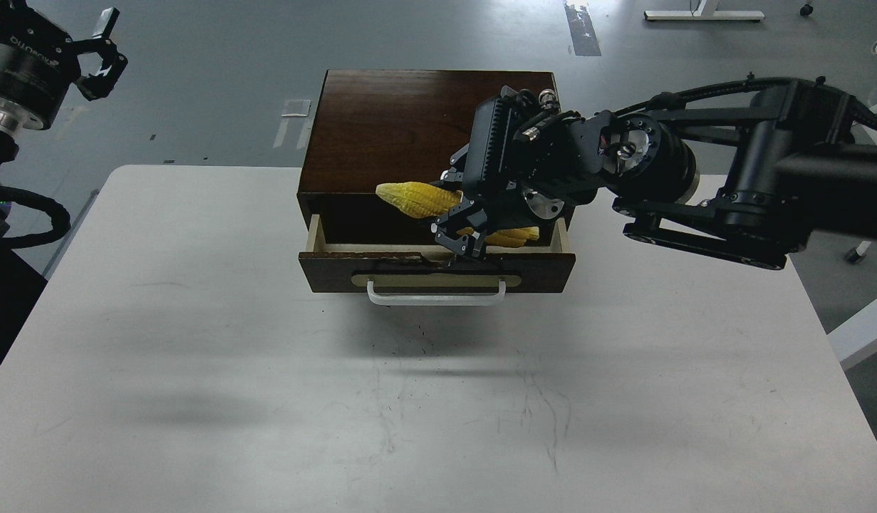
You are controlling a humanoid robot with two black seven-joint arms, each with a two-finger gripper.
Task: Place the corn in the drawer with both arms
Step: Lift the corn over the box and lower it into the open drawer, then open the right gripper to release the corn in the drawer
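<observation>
Counter [267,370] up front is bare. Your R jaws [458,229] pinch the corn [417,199] just over the open drawer [438,274]. Go lower, then let go. L jaws [100,53] are spread, far off.

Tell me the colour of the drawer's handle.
White: the handle on the drawer front, seen clearly in the head view.

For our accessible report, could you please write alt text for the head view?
The right gripper holds a bright yellow ribbed toy corn cob over the open dark brown wooden drawer of a cabinet standing on a pale grey table. The left gripper hangs raised at the far left, holding nothing.
</observation>
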